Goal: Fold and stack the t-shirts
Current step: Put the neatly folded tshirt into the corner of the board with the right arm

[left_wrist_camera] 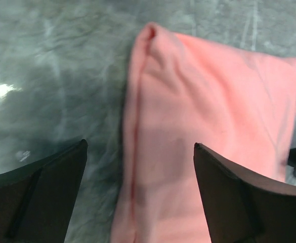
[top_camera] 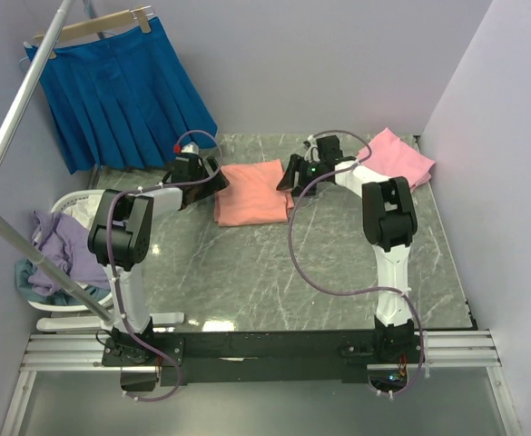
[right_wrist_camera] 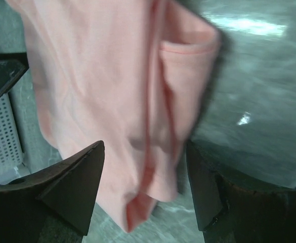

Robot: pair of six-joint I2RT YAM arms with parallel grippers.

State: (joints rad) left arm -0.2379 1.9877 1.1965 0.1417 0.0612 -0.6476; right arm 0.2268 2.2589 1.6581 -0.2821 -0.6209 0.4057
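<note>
Top external: soft, rectangular folded salmon t-shirt (top_camera: 252, 193)

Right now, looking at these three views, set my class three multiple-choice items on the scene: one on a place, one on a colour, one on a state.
1. Where does the pink t-shirt lie?
A. at the far right corner of the table
B. in the laundry basket
C. on the hanger

2. What colour is the pleated skirt?
A. red
B. blue
C. green

3. How does the left pincer stand?
A. shut on a shirt
B. open, holding nothing
C. out of view

Answers:
1 A: the top view shows it there.
2 B: it hangs bright blue at the back left.
3 B: its fingers stand wide apart above the salmon-orange t-shirt.
</note>
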